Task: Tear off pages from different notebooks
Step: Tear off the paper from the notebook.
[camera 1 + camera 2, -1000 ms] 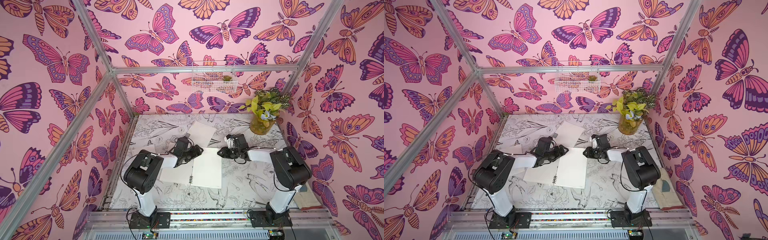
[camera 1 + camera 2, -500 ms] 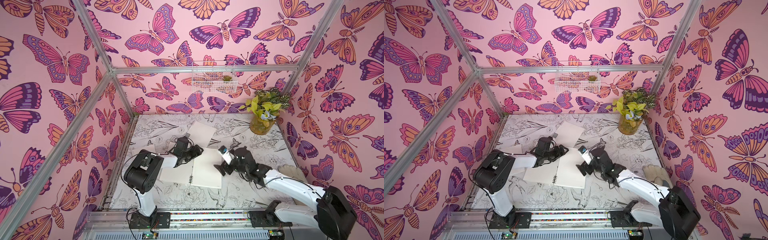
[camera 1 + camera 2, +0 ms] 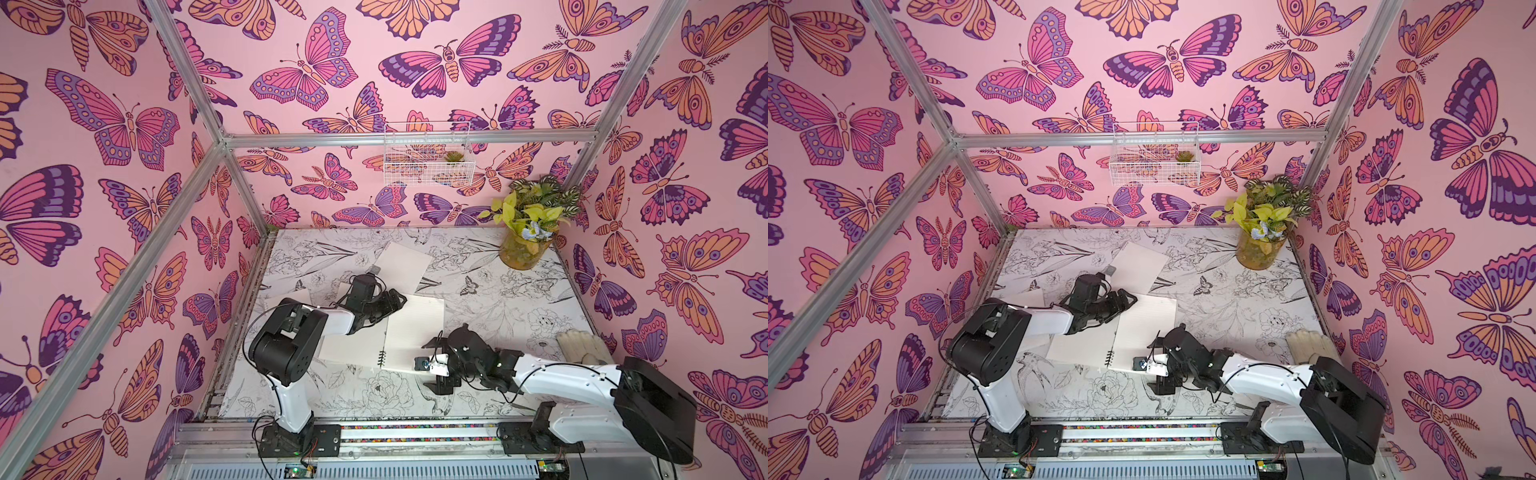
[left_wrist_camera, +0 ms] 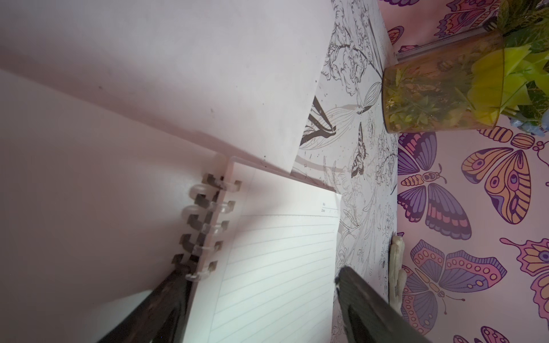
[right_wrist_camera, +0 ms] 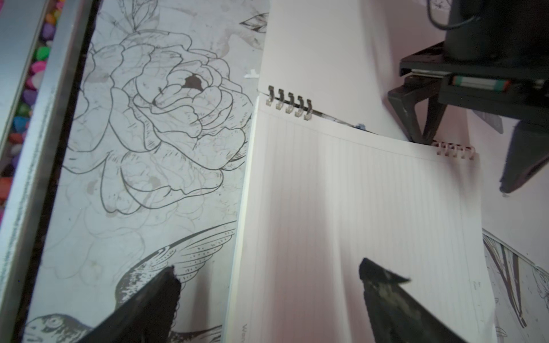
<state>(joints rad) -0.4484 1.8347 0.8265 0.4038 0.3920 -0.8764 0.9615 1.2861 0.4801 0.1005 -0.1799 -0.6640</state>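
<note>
– Where's the notebook (image 3: 411, 328)?
– Open on the counter (image 3: 498, 299), a loose page (image 3: 401, 268) just behind it.
– End effectors?
– Both open, holding nothing: left end effector (image 4: 261, 273) at the coil (image 4: 205, 225) (far end), right end effector (image 5: 269, 270) straddling the near edge.

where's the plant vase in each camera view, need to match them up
Top view: vase at the table's far right corner.
Top view: same far right corner.
Left wrist: beyond the lined page, seen on its side.
Right wrist: not in it.
Shared landmark: that lined page, in all four.
</note>
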